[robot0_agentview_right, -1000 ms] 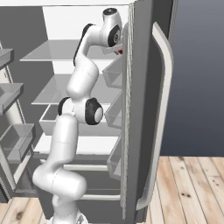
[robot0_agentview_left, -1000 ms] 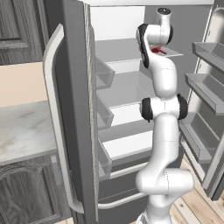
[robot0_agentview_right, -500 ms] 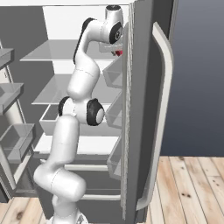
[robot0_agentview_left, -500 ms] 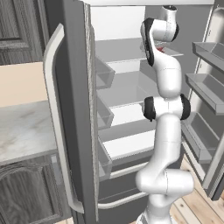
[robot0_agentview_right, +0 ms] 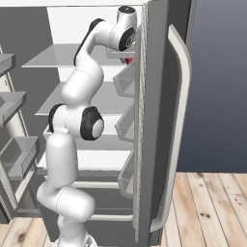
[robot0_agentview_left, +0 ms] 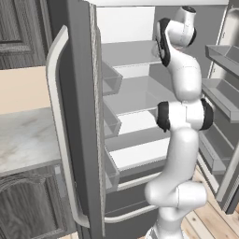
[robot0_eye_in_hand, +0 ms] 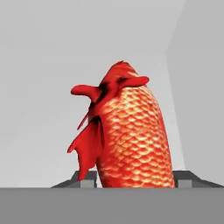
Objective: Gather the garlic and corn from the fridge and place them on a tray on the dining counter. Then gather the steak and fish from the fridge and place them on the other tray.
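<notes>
A red-orange scaly fish (robot0_eye_in_hand: 131, 140) stands between my gripper's (robot0_eye_in_hand: 135, 178) two dark finger tips (robot0_eye_in_hand: 87, 178), which are shut on its sides, against the pale inner wall of the fridge. In the right base view a small red bit of the fish (robot0_agentview_right: 129, 60) peeks out below my hand, high up beside the open right door (robot0_agentview_right: 159, 120) of the dark-grey fridge. In the left base view the raised arm (robot0_agentview_left: 179, 70) reaches up in front of the upper shelves and hides the hand. The steak, garlic, corn, trays and dining counter are out of view.
Both fridge doors stand open, with grey door bins (robot0_agentview_left: 224, 93) (robot0_agentview_right: 126, 82) on either side of the arm. Pale shelves (robot0_agentview_left: 135, 93) run across the inside. A marbled wall counter (robot0_agentview_left: 23, 140) sits to the left, and wood floor (robot0_agentview_right: 207, 207) lies to the right.
The elbow has shifted a little to the side and the hand has stayed at about the same height with the fish in it. The red piece has gone from sight in the left base view.
</notes>
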Available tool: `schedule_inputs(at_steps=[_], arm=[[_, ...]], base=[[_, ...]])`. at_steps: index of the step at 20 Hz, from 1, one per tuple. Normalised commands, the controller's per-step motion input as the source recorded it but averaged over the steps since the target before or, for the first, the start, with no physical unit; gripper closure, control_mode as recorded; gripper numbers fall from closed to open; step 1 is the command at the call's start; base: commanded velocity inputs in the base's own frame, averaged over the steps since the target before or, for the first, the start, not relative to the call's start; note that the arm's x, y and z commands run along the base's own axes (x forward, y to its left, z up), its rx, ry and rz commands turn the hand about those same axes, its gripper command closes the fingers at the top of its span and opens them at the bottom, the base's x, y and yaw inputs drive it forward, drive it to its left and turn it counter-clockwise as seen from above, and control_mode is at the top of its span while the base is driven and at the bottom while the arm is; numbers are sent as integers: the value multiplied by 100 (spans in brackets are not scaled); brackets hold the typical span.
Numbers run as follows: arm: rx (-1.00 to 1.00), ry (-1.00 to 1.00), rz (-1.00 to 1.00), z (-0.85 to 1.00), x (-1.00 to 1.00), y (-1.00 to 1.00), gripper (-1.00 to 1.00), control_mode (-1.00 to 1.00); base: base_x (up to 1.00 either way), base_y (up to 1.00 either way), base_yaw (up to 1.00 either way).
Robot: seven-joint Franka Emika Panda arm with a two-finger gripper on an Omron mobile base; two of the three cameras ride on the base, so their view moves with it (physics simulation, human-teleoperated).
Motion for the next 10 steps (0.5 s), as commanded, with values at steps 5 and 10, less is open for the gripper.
schedule_inputs(at_steps=[5, 10], arm=[[13, -1, 0, -25, -88, 18, 100, -100], [9, 0, 0, 0, -94, 40, 100, -100]], base=[[0, 0, 0], [0, 0, 0]])
